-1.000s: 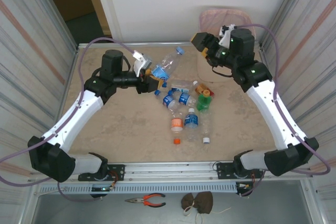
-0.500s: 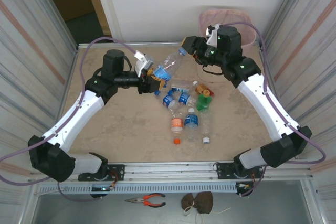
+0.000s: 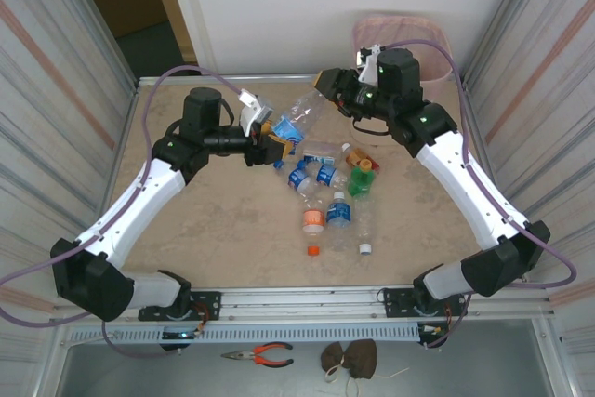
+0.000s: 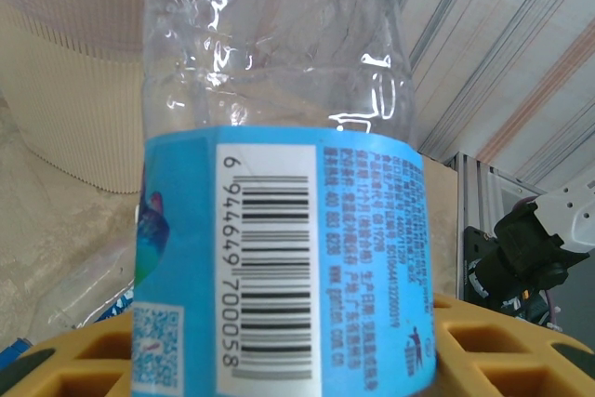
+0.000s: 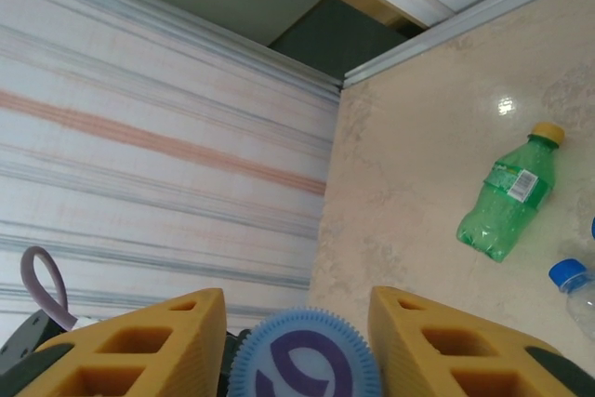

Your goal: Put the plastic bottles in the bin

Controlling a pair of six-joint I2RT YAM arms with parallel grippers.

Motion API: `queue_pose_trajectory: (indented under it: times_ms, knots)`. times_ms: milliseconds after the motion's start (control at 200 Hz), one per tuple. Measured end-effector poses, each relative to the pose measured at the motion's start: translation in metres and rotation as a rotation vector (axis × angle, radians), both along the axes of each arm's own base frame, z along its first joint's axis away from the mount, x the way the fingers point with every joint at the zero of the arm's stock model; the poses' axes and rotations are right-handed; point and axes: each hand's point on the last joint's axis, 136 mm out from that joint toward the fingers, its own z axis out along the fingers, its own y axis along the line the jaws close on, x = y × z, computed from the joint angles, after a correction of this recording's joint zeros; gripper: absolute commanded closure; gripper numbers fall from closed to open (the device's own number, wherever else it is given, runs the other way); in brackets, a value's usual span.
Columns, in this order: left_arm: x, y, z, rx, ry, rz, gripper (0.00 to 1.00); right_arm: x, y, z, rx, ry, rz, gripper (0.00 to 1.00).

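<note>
- Clamped between the yellow fingers (image 4: pixel 502 350) of the left gripper (image 3: pixel 272 138): a clear bottle (image 3: pixel 299 113), gripped across its blue label, held clear of the table (image 3: pixel 214 230) and slanting up toward the far right.
- At that bottle's upper end: the right gripper (image 3: pixel 325 81). In the right wrist view, closing on the ridged blue cap (image 5: pixel 302 360), with a yellow finger on each side.
- Behind the right arm, at the far right corner: the bin (image 3: pixel 409 27), pink-lined, apart from the held bottle.
- Lying in a loose heap at mid-table: the other plastic bottles (image 3: pixel 330 194), with blue, orange and green among them.
- In the right wrist view, lying alone on the table: a green bottle (image 5: pixel 507 202) with a yellow cap.
</note>
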Motion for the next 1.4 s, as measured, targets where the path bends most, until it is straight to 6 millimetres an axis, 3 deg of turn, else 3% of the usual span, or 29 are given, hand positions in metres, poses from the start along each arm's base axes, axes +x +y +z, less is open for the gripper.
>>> queue_pose_trajectory:
  times_ms: [145, 296, 476, 701, 1067, 1403]
  knots:
    - [0.000, 0.000, 0.000, -0.001, -0.002, 0.000, 0.46, 0.000, -0.001, -0.001, -0.002, 0.001, -0.004, 0.67]
    - [0.001, 0.000, 0.000, -0.001, 0.004, 0.009, 0.31, 0.002, -0.002, -0.001, -0.004, 0.000, -0.012, 0.69]
    - [0.000, 0.004, 0.005, 0.001, -0.021, 0.040, 0.23, 0.010, -0.014, -0.001, -0.005, 0.001, -0.045, 0.70]
    - [-0.005, 0.014, 0.016, 0.002, -0.069, 0.089, 0.21, 0.041, -0.073, 0.003, -0.005, 0.003, -0.195, 0.70]
    - [-0.009, 0.021, 0.010, 0.019, -0.073, 0.118, 0.21, 0.091, -0.185, 0.055, 0.019, -0.107, -0.477, 0.73]
    - [-0.011, 0.025, 0.002, 0.032, -0.063, 0.136, 0.21, 0.157, -0.254, 0.036, -0.022, -0.083, -0.669, 0.73]
